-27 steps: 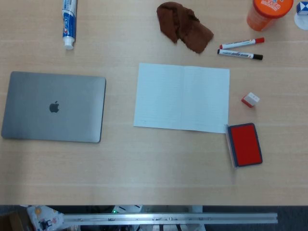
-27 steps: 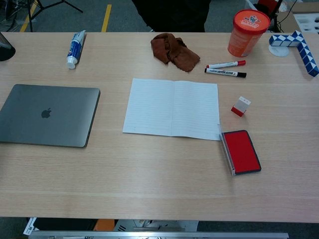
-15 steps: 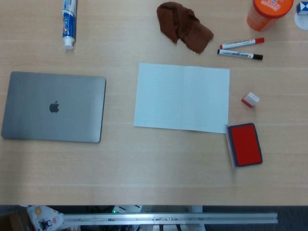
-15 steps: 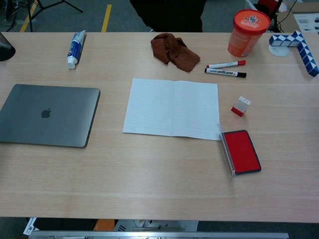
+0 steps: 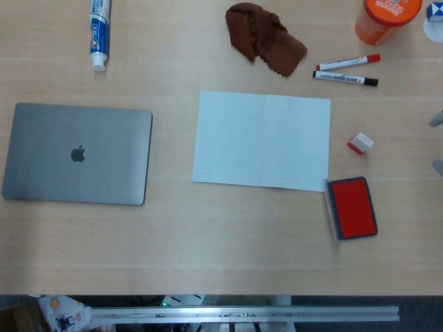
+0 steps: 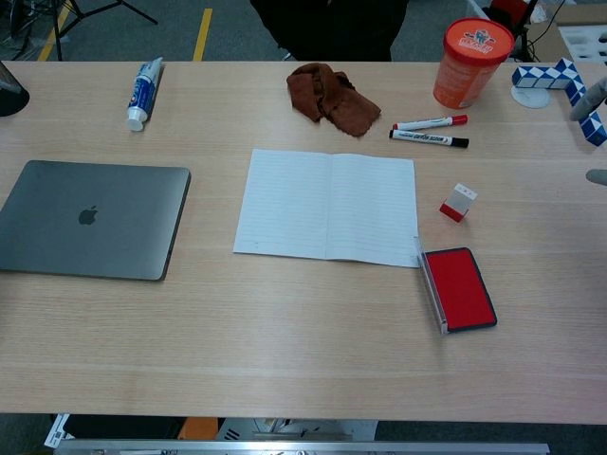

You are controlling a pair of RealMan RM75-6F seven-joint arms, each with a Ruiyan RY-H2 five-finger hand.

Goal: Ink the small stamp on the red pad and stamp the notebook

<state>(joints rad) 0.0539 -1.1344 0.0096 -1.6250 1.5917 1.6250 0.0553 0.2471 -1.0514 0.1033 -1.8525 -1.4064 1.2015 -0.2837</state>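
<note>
Tabletop: laptop (image 5: 77, 153) with apple logo, "Crest" toothpaste tube (image 5: 100, 32)

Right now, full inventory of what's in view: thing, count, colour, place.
small stamp: 1, white and red, right of the notebook
ink pad: 1, red, lid open, at the notebook's near right corner
notebook: 1, white, open, table centre
laptop: 1, grey, closed, left
toothpaste tube: 1, blue and white, far left
cloth: 1, brown, beyond the notebook
markers: 2, one red-capped, one black-capped, far right
tub: 1, orange, far right
twist puzzle: 1, blue and white, far right corner
right hand: fingertips only, grey, right edge
</note>
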